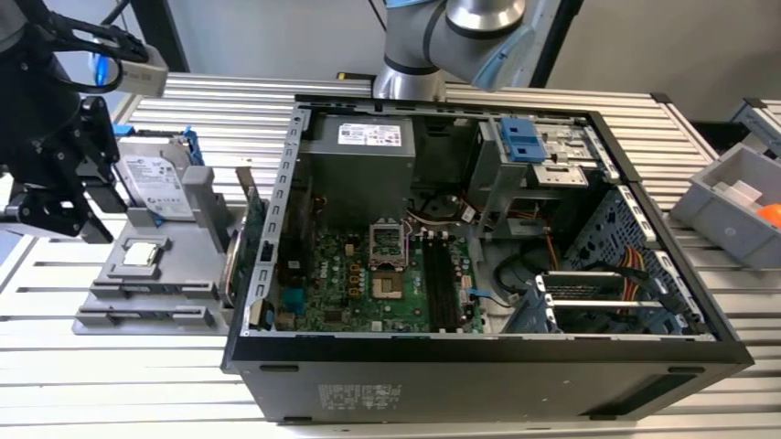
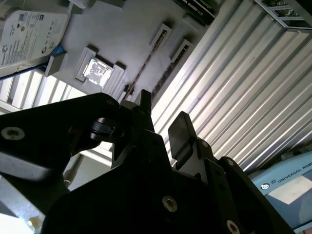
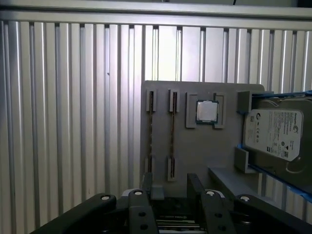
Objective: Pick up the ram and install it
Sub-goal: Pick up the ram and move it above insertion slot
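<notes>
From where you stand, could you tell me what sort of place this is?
Likely a robotics lab bench for computer assembly: an open PC case sits on a slatted table, beside a tray holding a hard drive, with a robot arm nearby.

Robotics lab or automation test bench: ribbed aluminium table [image 1: 123,402], opened desktop computer case [image 1: 488,375] lying on its side, grey parts fixture [image 1: 159,274] carrying a hard drive [image 1: 159,183], industrial robot arm [image 1: 422,55] behind, grey storage bin [image 1: 732,210] at the exterior view's right.
</notes>
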